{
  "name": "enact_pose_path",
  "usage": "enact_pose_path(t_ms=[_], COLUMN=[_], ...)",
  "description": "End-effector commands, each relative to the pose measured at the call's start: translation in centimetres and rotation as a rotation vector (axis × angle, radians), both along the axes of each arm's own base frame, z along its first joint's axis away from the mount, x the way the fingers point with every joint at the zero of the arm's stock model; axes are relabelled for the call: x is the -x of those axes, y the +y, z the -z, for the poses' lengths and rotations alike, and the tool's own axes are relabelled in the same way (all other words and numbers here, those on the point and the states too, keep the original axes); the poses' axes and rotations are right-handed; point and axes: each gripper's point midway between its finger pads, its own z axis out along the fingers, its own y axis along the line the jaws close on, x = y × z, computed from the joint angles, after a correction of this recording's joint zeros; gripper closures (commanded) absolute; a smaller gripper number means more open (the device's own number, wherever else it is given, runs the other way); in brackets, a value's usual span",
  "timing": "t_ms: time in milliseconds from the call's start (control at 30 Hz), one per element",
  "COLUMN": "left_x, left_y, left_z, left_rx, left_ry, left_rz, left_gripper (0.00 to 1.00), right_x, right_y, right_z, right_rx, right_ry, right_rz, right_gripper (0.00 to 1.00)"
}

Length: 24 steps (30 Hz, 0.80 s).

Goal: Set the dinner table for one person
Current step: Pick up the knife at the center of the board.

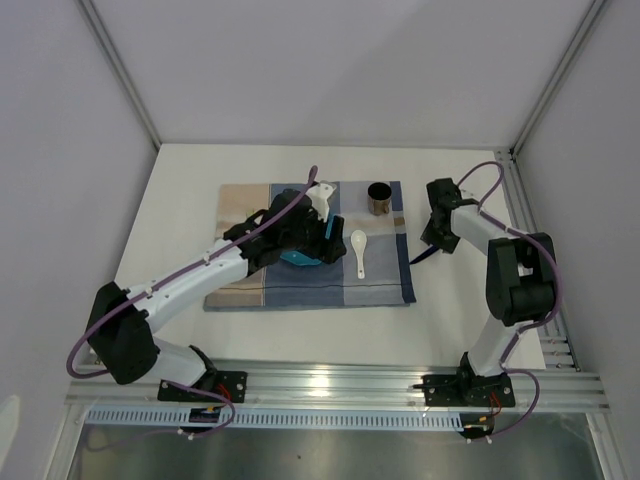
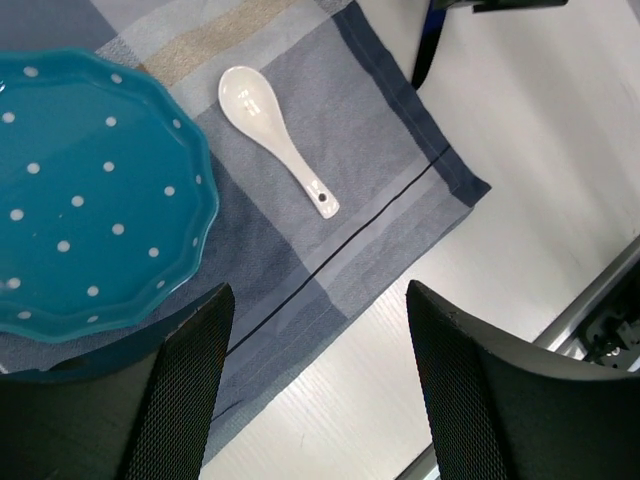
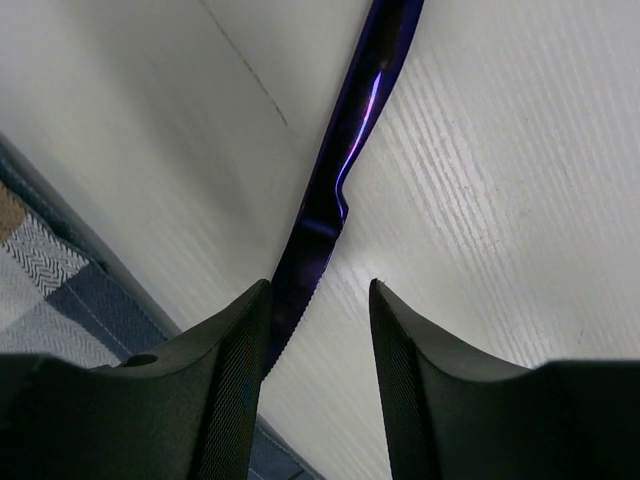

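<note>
Tabletop (image 1: 180, 200), seemingly longest left-right, bearing knife (image 3: 335, 200) angled blade-first toward placemat (image 1: 300, 292), straddled by half-spread right gripper (image 3: 318, 290); left gripper (image 2: 320, 290) spread wide, empty.

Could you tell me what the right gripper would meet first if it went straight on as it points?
Probably the dark blue knife lying on the dinner table between its fingers, though depth is unclear.

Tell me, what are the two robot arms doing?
They are setting a place for dinner. The left gripper hangs open over the checked placemat, beside a blue dotted plate. A white spoon and a brown cup sit on the placemat too. The right gripper is open around a dark knife lying on the white table.
</note>
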Motion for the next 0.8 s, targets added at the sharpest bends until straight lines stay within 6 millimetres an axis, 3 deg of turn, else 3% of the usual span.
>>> enact_pose_path(t_ms=[0, 233, 500, 767], left_x=[-0.7, 1.7, 2.1, 2.9], left_y=[0.8, 0.1, 1.7, 2.7], left_z=[-2.3, -3.4, -2.8, -2.0], left_rx=[-0.010, 0.039, -0.008, -0.031], left_ry=[-0.066, 0.009, -0.002, 0.005], left_rz=[-0.030, 0.031, -0.004, -0.007], left_gripper=[0.26, 0.27, 0.28, 0.31], right_x=[-2.0, -3.4, -4.9, -4.8], right_y=[-1.7, -3.4, -3.7, -3.9], right_z=[-1.0, -1.4, -0.2, 0.1], right_rx=[0.046, 0.049, 0.033, 0.031], right_ry=[-0.044, -0.047, -0.014, -0.007], right_rz=[0.059, 0.101, 0.111, 0.126], right_gripper=[0.53, 0.54, 0.55, 0.55])
